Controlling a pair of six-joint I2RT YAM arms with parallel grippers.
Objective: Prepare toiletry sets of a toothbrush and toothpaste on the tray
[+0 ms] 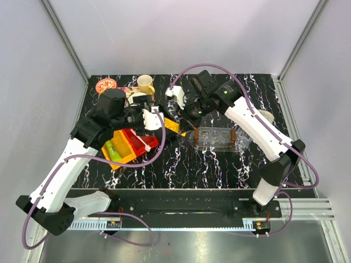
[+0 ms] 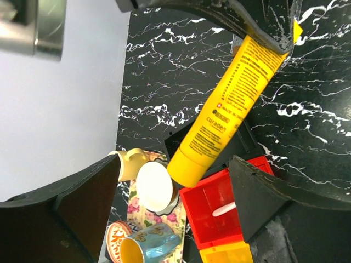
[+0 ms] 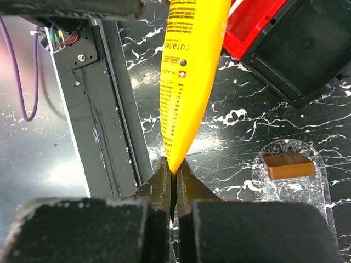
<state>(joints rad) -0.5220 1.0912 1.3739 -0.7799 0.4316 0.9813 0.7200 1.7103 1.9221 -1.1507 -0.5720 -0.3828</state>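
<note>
Low in the right wrist view, your right tool (image 3: 174,167) pinches the toothpaste (image 3: 189,82) by its flat tail, likely offering it to the spread left tool (image 2: 174,161).

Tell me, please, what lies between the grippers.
The yellow toothpaste tube: the right gripper pinches its flat end, its other end reaches the open left gripper; the left wrist view shows it.

Black marbled table (image 1: 181,164) with red bin (image 1: 133,138), yellow bin (image 1: 125,150), clear rack (image 1: 216,137).

Toothpaste (image 2: 227,104) yellow, black print — table (image 2: 164,82) black, white marbling — bin (image 2: 193,213) red
</note>
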